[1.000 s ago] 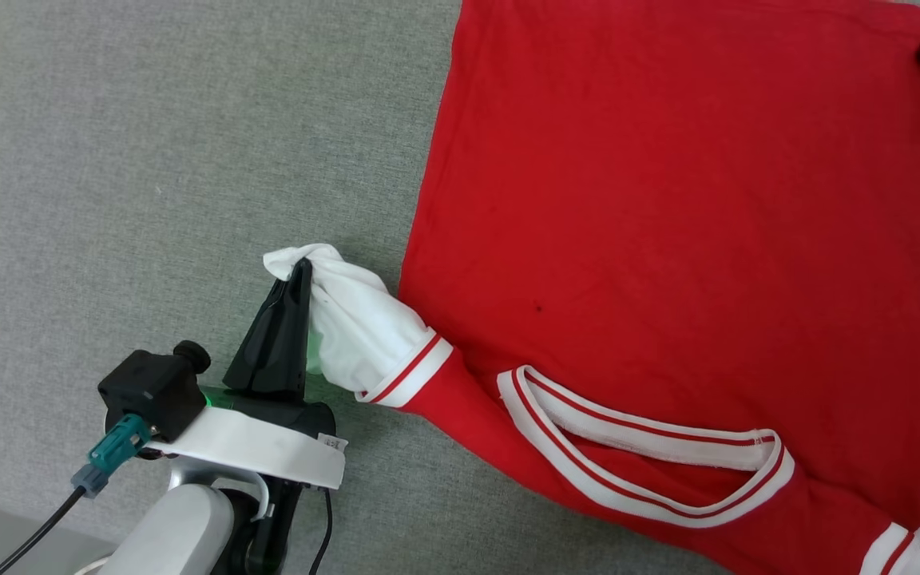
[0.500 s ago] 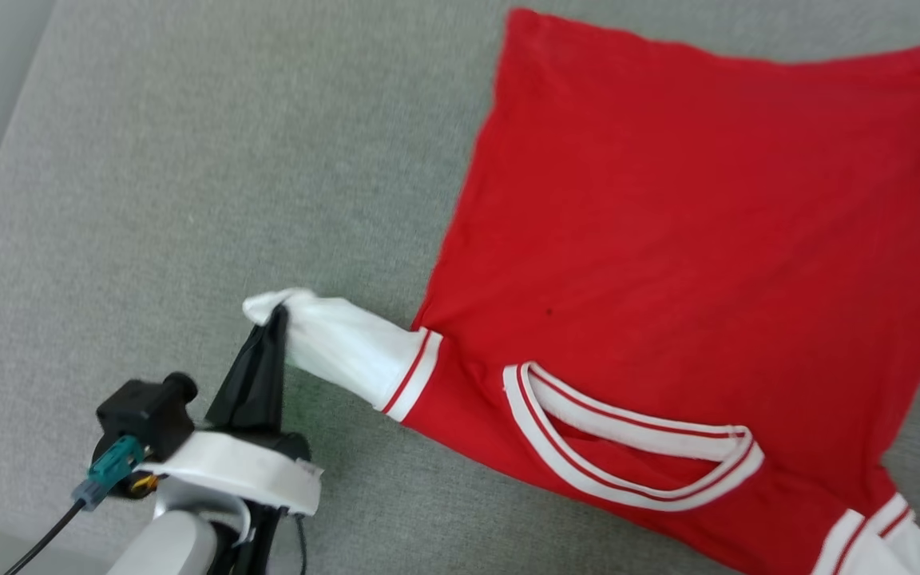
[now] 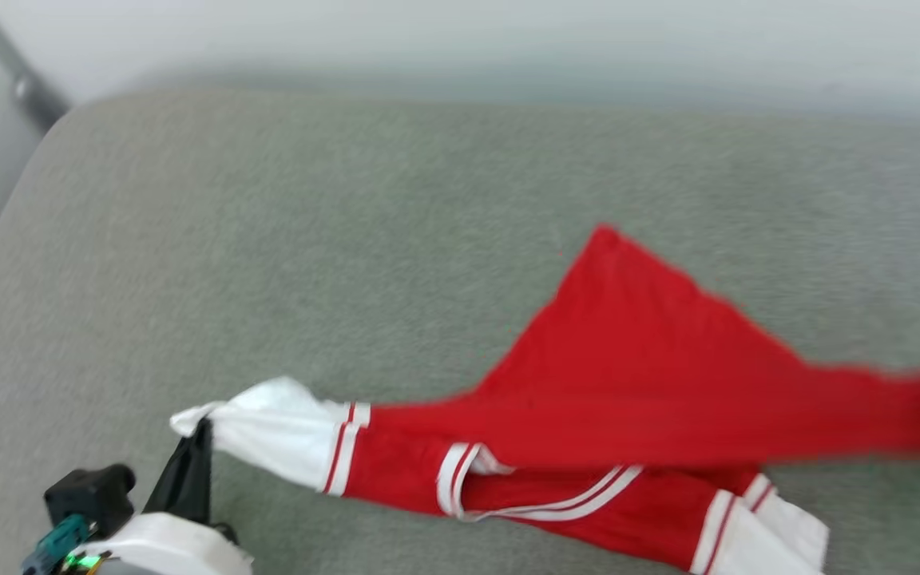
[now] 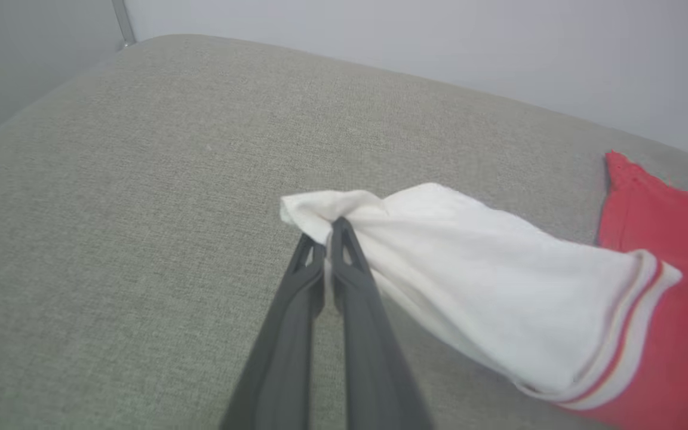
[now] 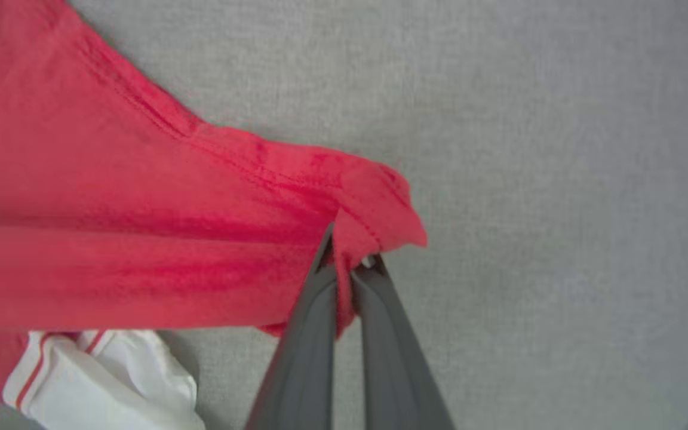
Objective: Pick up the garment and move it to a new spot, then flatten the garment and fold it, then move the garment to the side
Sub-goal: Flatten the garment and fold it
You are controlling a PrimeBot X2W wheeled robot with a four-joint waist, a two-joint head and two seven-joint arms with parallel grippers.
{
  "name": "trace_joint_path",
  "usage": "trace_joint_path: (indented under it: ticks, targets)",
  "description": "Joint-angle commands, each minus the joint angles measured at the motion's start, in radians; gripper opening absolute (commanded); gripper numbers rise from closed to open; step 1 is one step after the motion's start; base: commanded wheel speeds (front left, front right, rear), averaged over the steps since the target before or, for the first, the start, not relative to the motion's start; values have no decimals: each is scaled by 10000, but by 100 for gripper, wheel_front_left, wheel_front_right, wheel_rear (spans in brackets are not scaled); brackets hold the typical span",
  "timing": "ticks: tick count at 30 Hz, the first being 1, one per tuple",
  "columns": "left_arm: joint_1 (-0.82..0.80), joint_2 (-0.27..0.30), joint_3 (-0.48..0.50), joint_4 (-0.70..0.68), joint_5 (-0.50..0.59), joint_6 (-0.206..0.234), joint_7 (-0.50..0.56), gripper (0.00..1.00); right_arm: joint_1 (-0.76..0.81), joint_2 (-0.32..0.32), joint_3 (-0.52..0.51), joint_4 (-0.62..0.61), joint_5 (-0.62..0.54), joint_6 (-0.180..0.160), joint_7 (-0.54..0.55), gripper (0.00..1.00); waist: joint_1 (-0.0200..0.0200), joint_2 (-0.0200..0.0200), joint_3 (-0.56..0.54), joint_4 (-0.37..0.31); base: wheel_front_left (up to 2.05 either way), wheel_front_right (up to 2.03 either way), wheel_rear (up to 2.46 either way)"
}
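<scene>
Garment (image 3: 636, 375) is held at two points. My left gripper (image 4: 327, 236) is clamped on the tip of a white sleeve (image 4: 469, 269); my right gripper (image 5: 350, 251) is clamped on a red hem corner. From the left grip the cloth runs rightward, its long axis side to side, slung over the grey cushion (image 3: 268, 239). Red body, striped trim, collar (image 3: 454, 479) sagging nearest me. Contact with the cushion unclear; head view blurred.
</scene>
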Motion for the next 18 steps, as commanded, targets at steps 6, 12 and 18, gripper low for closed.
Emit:
trace_joint_path:
  ticks: [6, 12, 18]
  targets:
    - [572, 294, 193, -85, -225, 250, 224, 0, 3291, 1024, -317, -666, 448, -7, 76, 0, 3, 0, -875, -1142, 0, 0, 0]
    - [708, 353, 224, -208, -246, 382, 291, 0, 4670, 2046, -350, -707, 671, -7, -560, 100, 3, 0, -879, -1602, 0, 0, 0]
    - [551, 466, 234, -490, -137, 513, 363, 0, 4079, 2243, -432, -1209, 341, -7, -3388, 100, 3, 0, -704, -1789, 0, 0, 0]
